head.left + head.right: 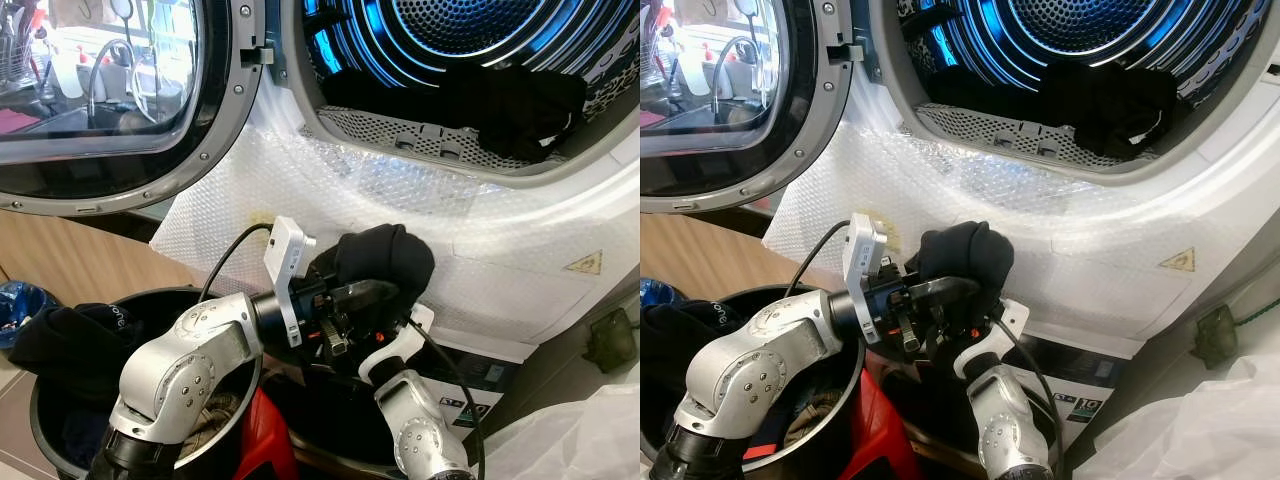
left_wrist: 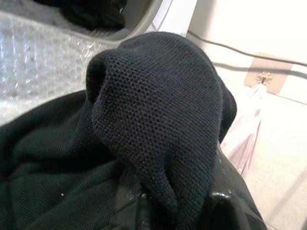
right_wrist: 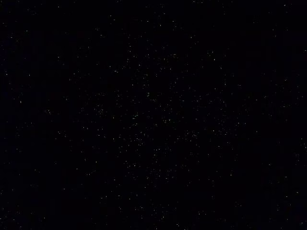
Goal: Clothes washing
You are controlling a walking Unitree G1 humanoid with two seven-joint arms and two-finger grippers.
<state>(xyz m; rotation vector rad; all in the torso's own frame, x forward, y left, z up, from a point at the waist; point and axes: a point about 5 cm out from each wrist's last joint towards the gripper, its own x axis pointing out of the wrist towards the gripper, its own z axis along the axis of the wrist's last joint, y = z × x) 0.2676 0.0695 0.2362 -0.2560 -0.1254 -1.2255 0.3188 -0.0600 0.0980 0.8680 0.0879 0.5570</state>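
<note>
Black garment pinched in left end effector — bubble-wrapped washer front just behind.

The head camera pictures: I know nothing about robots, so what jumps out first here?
First, the open washer drum, glowing blue at the top, with dark clothes lying inside it and its round door swung open to the left. Below it, both silver arms meet in front of the machine: the left end effector is draped in a black knitted garment, with the right end effector just beneath.
</note>
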